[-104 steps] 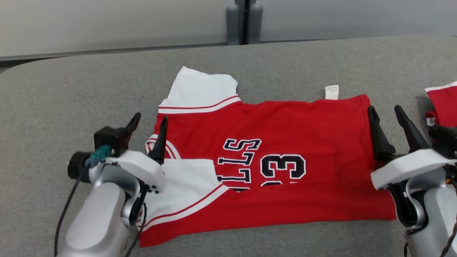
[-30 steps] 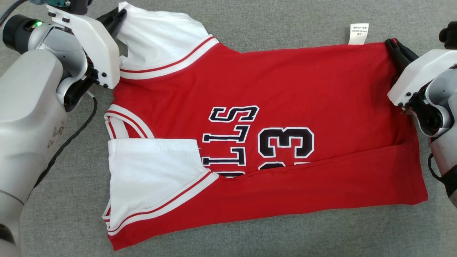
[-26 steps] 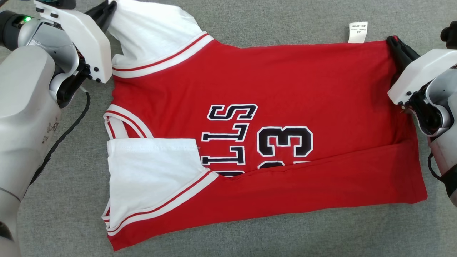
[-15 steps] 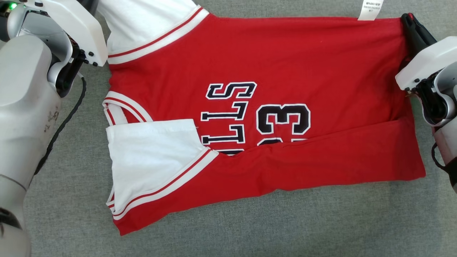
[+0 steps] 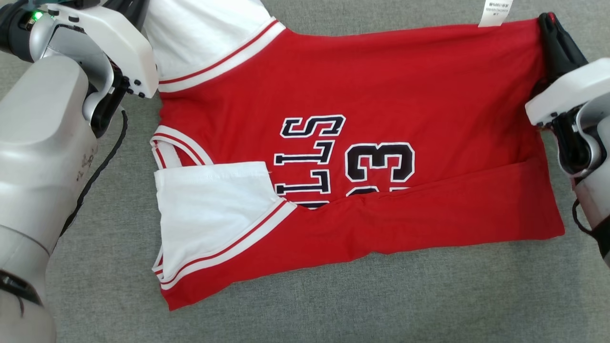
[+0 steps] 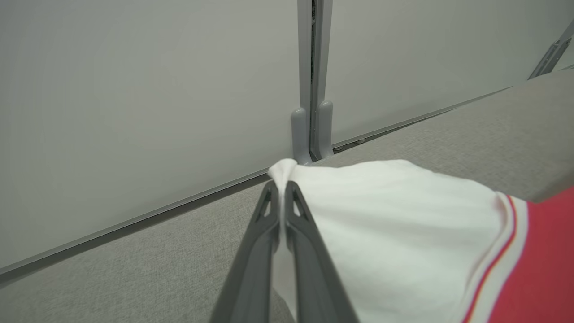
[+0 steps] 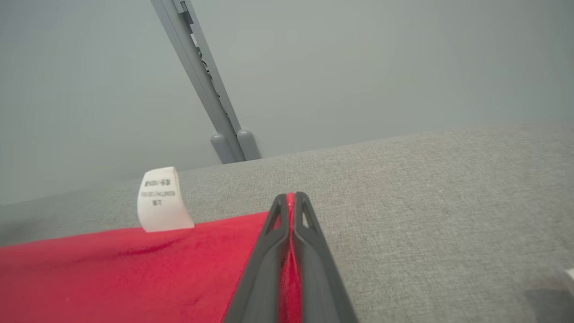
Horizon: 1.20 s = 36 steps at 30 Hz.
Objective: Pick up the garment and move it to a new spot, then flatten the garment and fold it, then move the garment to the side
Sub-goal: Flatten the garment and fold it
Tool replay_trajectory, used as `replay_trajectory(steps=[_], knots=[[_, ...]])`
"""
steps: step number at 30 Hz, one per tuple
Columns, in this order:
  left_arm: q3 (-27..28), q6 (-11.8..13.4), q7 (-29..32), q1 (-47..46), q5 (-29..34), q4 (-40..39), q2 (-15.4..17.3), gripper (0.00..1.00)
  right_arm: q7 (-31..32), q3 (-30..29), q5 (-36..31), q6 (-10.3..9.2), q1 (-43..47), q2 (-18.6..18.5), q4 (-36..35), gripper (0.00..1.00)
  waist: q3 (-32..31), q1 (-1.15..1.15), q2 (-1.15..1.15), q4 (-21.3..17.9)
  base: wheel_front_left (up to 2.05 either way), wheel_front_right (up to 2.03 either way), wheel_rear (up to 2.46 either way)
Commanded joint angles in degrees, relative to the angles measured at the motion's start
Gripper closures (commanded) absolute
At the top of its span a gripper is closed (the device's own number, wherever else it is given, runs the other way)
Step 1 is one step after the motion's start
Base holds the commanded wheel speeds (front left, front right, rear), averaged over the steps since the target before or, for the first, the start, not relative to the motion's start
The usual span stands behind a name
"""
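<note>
Firmly pinching the tip of the white sleeve [image 6: 381, 215] of the garment [image 5: 381, 85] with the left gripper [image 6: 279, 186], with fingers [image 6: 260, 237] pressed together on a small bunch of cloth poking past the tips. Clamping the red hem corner likewise with the right gripper [image 7: 290, 197], care label [image 7: 161, 199] just left of those fingers. Spread between both pairs of fingers over the grey table [image 5: 333, 305], near edge folded up over the lettering

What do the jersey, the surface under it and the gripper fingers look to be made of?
Jersey: soft matte knit cloth, probably; it creases and drapes where pinched. Surface: grey textile cover with a visible weave, possibly felt-like upholstery. Fingers: dark grey, smooth, semi-matte, likely moulded plastic, with triangular cut-outs near the tips.
</note>
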Motion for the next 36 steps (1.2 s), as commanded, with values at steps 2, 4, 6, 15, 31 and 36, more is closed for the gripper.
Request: replay_trajectory(steps=[2, 4, 6, 15, 31, 36], knots=[[-0.8, -0.1, -0.5, 1.6, -0.6, -1.0, 1.0, 1.00, -0.7, 1.1, 2.3, -0.11, 2.2, -0.6, -1.9, 1.00, -1.4, 0.00, 0.00, 0.4, 0.00, 0.00, 0.00], [-1.8, -0.2, -0.8, 2.8, -1.3, -2.9, 1.7, 1.00, -0.9, 2.1, 5.0, -0.08, 4.3, -1.6, -4.0, 1.00, -2.7, 0.00, 0.00, 0.6, 0.00, 0.00, 0.00], [-2.9, -0.2, -0.3, 4.4, -2.2, -5.3, 2.6, 1.00, -1.1, 3.4, 7.4, -0.07, 6.6, -3.0, -6.1, 1.00, -4.0, 0.00, 0.00, 1.0, 0.00, 0.00, 0.00], [-7.3, -0.2, 5.3, 11.8, -8.2, -16.8, 9.5, 1.00, -1.9, 8.9, 13.8, -0.07, 14.4, -9.0, -11.4, 1.00, -9.6, 0.00, 0.00, 2.6, 0.00, 0.00, 0.00], [-10.5, 0.2, 17.2, 24.3, -18.8, -40.9, 22.4, 1.00, 1.1, 17.0, 21.8, -0.07, 23.2, -17.9, -19.0, 1.00, -16.2, 0.00, 0.00, 3.5, 0.00, 0.00, 0.00], [-11.9, 0.9, 19.5, 26.7, -19.7, -45.4, 24.3, 1.00, 2.3, 18.7, 23.2, -0.07, 24.6, -19.9, -20.7, 1.00, -16.7, 0.00, 0.00, 3.2, 0.00, 0.00, 0.00]])
